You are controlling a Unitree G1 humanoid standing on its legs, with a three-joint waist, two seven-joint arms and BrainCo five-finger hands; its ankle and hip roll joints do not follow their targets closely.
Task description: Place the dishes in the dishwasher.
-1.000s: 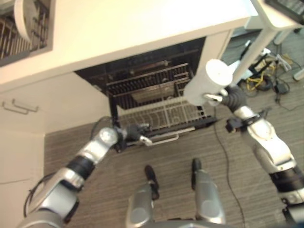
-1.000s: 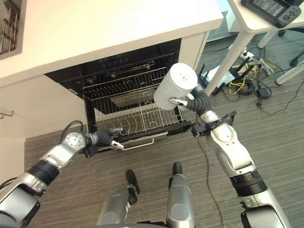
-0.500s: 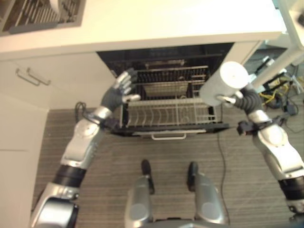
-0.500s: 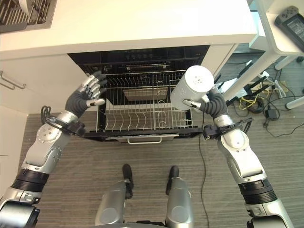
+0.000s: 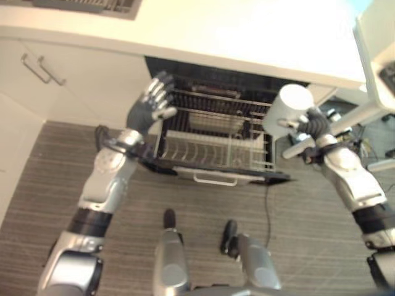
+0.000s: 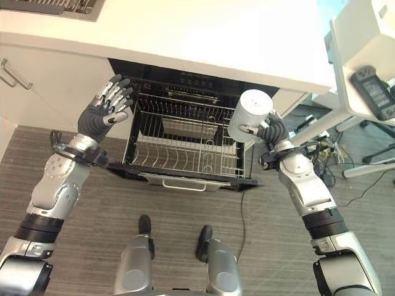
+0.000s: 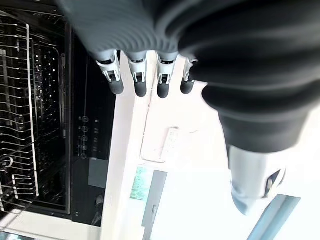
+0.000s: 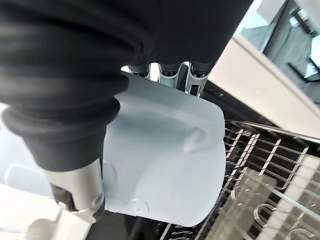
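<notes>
A white cup [image 6: 252, 114] hangs bottom-up over the right end of the pulled-out wire rack [image 6: 185, 154] of the open dishwasher. My right hand [image 6: 271, 131] is shut on it. In the right wrist view the fingers [image 8: 170, 70] and thumb [image 8: 80, 195] wrap the cup [image 8: 165, 160] above the rack's wires. My left hand [image 6: 105, 111] is raised by the upper left corner of the dishwasher opening, fingers [image 7: 135, 75] straight and spread, holding nothing. The lower rack's tines stand bare.
A white counter [image 6: 216, 37] overhangs the dishwasher. White cabinets with a handle [image 6: 12, 74] stand to the left. A white table [image 6: 364, 43] with a dark device [image 6: 376, 92] and floor cables [image 6: 315, 145] lie to the right. The rack's front handle [image 6: 182, 183] juts toward me.
The whole view has shifted. My left hand let go of the rack's front and rose, open, to the opening's upper left. The right hand still holds the cup at the rack's right.
</notes>
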